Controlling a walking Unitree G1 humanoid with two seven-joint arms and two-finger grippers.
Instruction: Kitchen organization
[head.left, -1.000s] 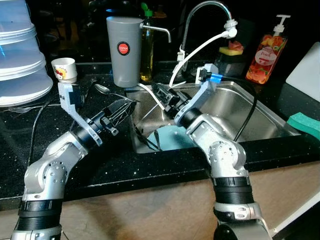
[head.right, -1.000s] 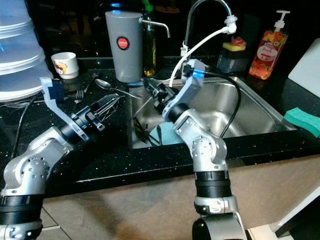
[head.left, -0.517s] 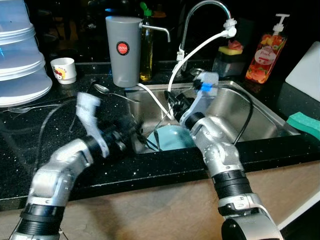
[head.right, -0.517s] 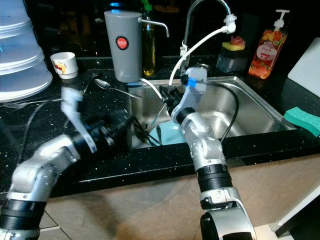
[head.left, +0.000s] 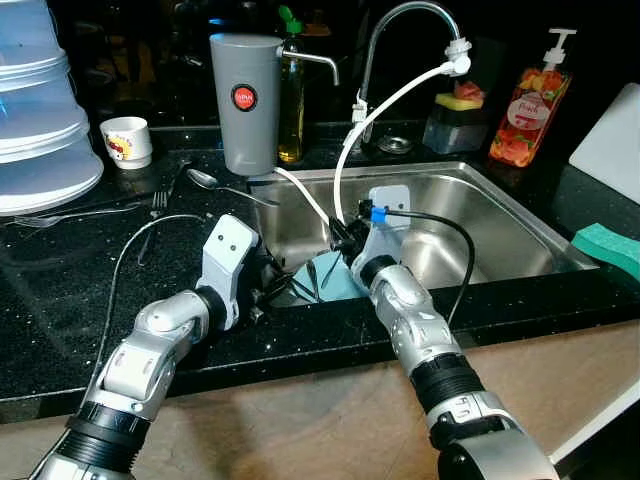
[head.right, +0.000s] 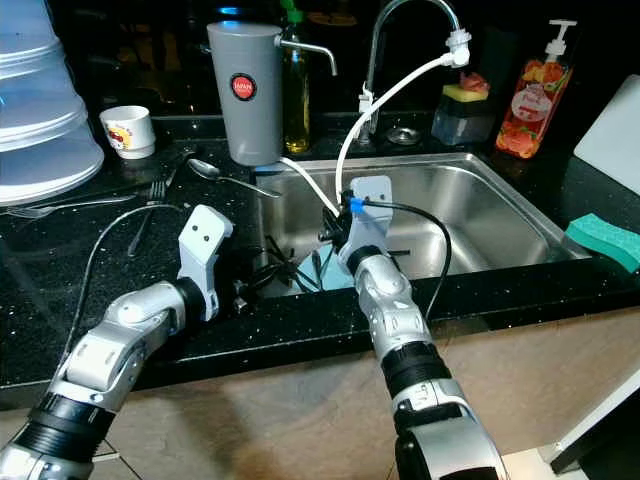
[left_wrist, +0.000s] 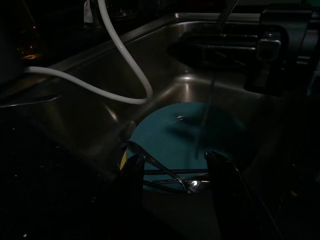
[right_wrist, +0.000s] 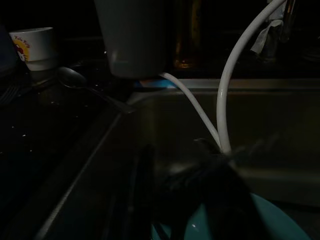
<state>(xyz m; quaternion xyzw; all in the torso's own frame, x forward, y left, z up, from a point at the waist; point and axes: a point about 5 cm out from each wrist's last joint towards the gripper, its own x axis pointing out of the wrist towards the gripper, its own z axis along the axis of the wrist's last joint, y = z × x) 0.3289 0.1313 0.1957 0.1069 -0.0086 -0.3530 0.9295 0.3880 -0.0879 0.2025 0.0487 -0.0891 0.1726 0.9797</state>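
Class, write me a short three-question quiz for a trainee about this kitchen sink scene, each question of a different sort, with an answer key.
1. True or false: the teal plate lies inside the sink.
2. Multiple choice: what lies on the counter just left of the sink's rim, in front of the grey jug? A) a spoon B) a knife C) a whisk
3. Fill in: the left gripper reaches over the sink's left edge toward the ____ plate, while the right gripper is above the basin beside the white hose.

Key: 1 true; 2 A; 3 teal.
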